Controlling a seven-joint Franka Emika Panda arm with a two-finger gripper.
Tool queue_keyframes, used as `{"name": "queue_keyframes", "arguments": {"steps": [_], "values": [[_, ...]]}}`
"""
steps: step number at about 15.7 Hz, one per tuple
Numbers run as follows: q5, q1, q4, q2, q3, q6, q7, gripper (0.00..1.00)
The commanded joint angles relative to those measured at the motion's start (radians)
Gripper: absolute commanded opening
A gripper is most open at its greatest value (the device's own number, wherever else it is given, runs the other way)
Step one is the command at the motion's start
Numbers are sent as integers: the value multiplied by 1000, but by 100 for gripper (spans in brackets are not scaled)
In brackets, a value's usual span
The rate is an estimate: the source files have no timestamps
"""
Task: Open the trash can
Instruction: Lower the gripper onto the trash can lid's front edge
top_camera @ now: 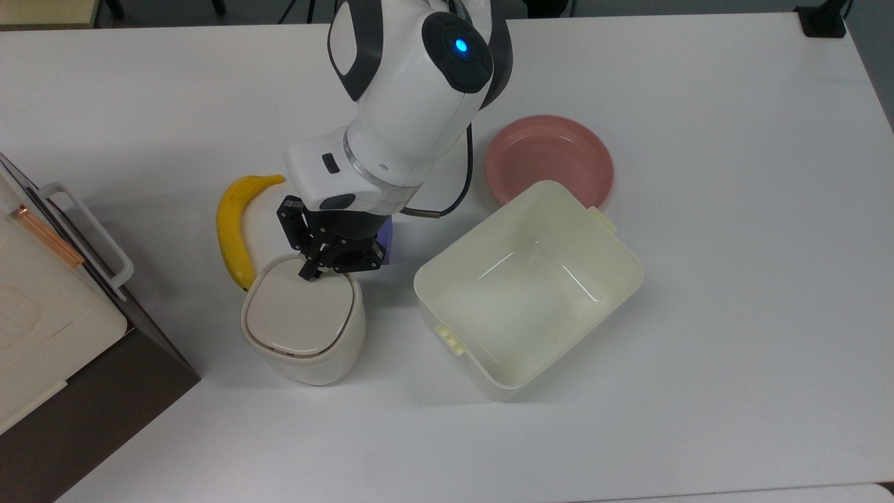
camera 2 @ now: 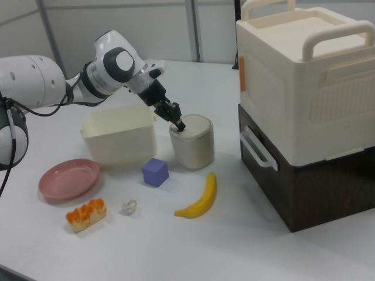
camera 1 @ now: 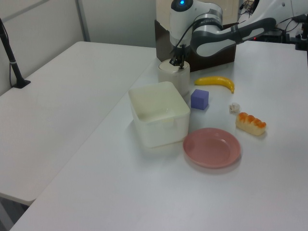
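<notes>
The trash can (top_camera: 304,325) stood on the white counter (top_camera: 733,293), its beige lid (top_camera: 297,313) lying flat and closed. In the top view it sat between a banana (top_camera: 232,227) on the top view's left and a pale-yellow tub (top_camera: 447,293) on the top view's right, with a purple block (camera 1: 199,99) just behind it. A pink plate (top_camera: 549,158) lay beyond the tub.

The claw (top_camera: 309,271) pointed down at the lid's rear edge, on the side nearest the arm; its fingers looked drawn together into one narrow tip, grasping nothing. In the right view that tip (camera 2: 180,124) appeared to touch the lid close to its rim. The dark button could not be made out under the tip.

By my reading, the step in hand was the press on the release, with the lid not yet sprung. The next move probably called for a short, straight push downward, then a clean lift away so the lid could swing up unhindered. An off-centre push might tip or slide the light bin.
</notes>
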Motion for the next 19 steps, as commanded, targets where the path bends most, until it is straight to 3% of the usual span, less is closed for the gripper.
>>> {"name": "queue_keyframes", "arguments": {"steps": [1, 6, 19], "values": [[-32, 11, 7, 14, -4, 2, 28, 0], [-78, 11, -5, 14, -3, 4, 73, 0], [-112, 17, -45, 12, 13, 25, 113, 0]]}}
